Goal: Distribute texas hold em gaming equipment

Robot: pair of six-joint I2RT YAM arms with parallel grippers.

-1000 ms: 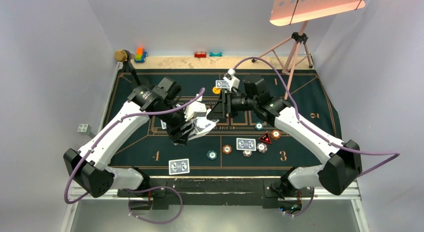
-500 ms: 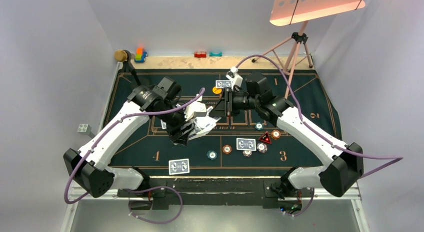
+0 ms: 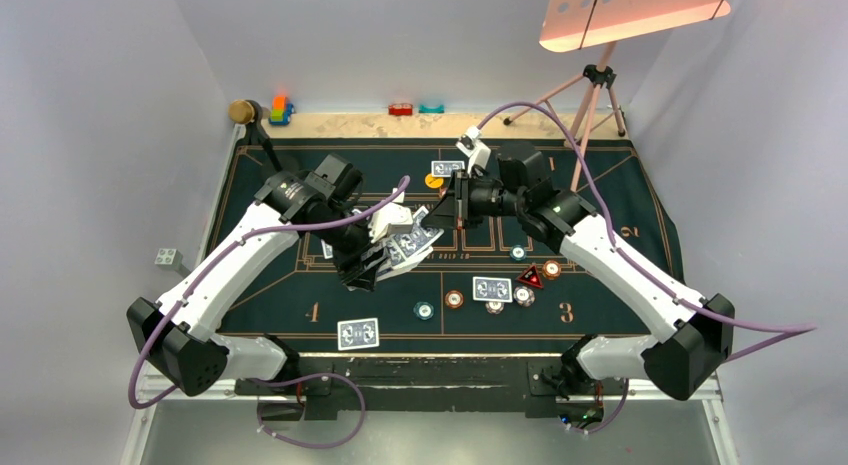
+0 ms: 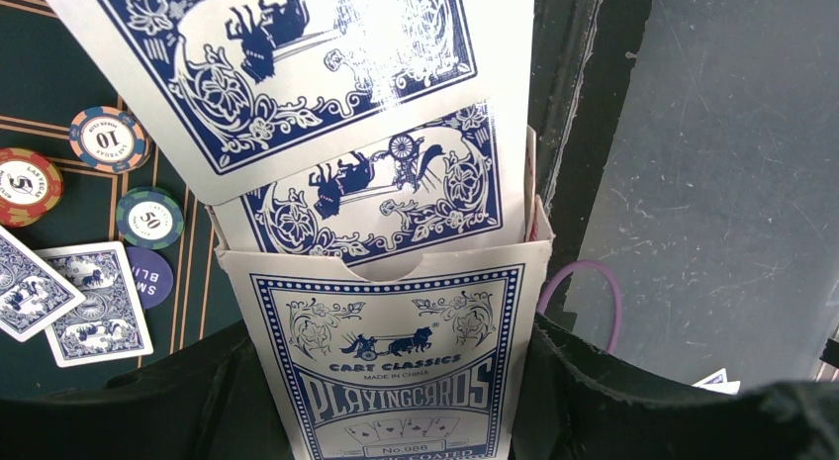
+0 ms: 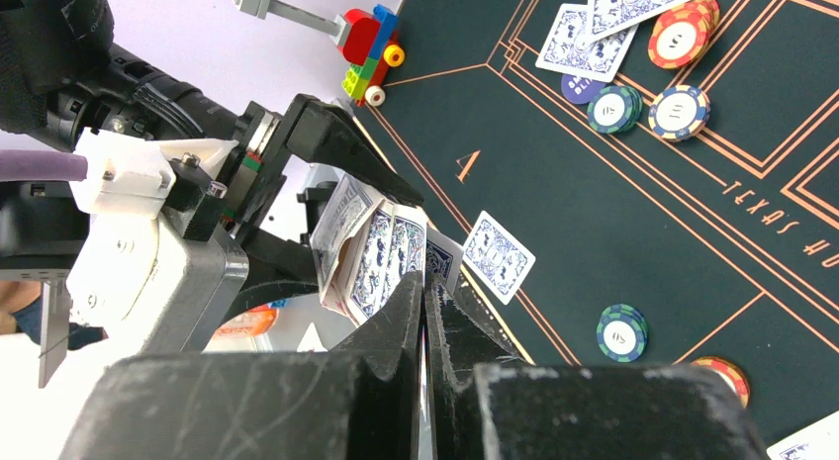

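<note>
Two grips shut: my left gripper's [image 3: 383, 257] jaws clamp one box [image 4: 396, 366], my right gripper's [image 5: 425, 287] jaws pinch one card [image 3: 420, 241] from it, with at least four cards [image 3: 358, 333] on the mat [image 3: 620, 205].

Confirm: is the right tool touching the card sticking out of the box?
Touching. Right wrist view: the right tool is pinched shut on the edge of the protruding card.

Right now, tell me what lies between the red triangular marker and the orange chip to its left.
One face-down blue-backed card lies between the red marker and that orange chip; the top view shows it.
</note>
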